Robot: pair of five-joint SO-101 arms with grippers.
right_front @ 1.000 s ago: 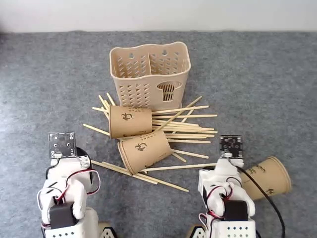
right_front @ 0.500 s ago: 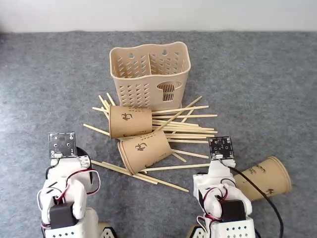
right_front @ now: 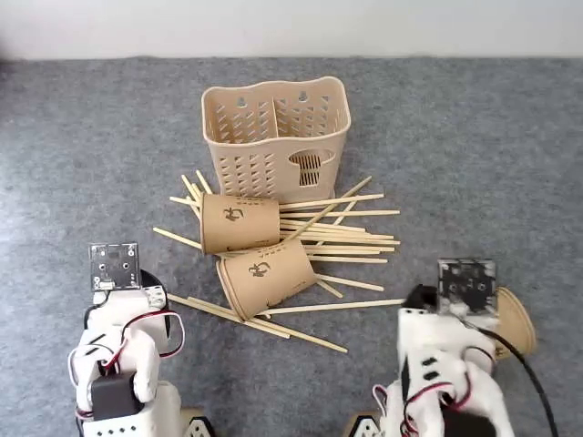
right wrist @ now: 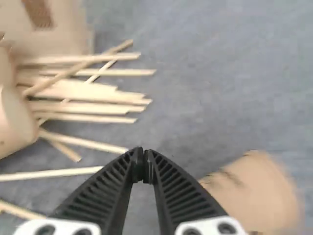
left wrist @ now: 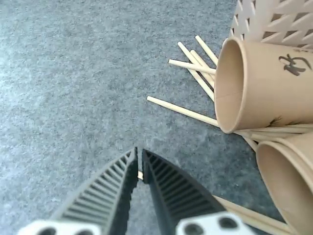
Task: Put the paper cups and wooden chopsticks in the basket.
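- A perforated beige basket (right_front: 276, 137) stands upright at the far side of the grey-carpeted bench (right_front: 91, 137). A divider splits it into two compartments, and nothing can be seen inside either.
- Wooden chopsticks (right_front: 337, 228) lie fanned in a loose heap just in front of the basket, some reaching its base.
- Two paper cups rest on their sides across the heap. The upper cup (right_front: 240, 223) lies just beside the basket wall, and the lower cup (right_front: 266, 276) sits angled below it. Both mouths face the left arm's side.
- A third cup (right_front: 512, 319) lies on its side at the right, well apart from the pile and partly hidden beneath the right arm.
- The right end effector (right wrist: 143, 166) is closed and empty. Its tips meet above bare bench between the chopstick ends and the third cup.
- The left end effector (left wrist: 138, 169) is likewise closed on nothing, poised over a stray chopstick near the two cups' open mouths.
- With the basket unfilled, the step in hand looks to be the right arm's pickup of the third cup.
- To do that well, the jaws should open wide before descending. One finger should slip inside the mouth and the other stay outside, so the wall is pinched rather than crushed.
- The squeeze should be gentle, since a paper cup on its side may roll or buckle.
- The cup should then be carried clear of the rim and released over one compartment, leaving the other for chopsticks.
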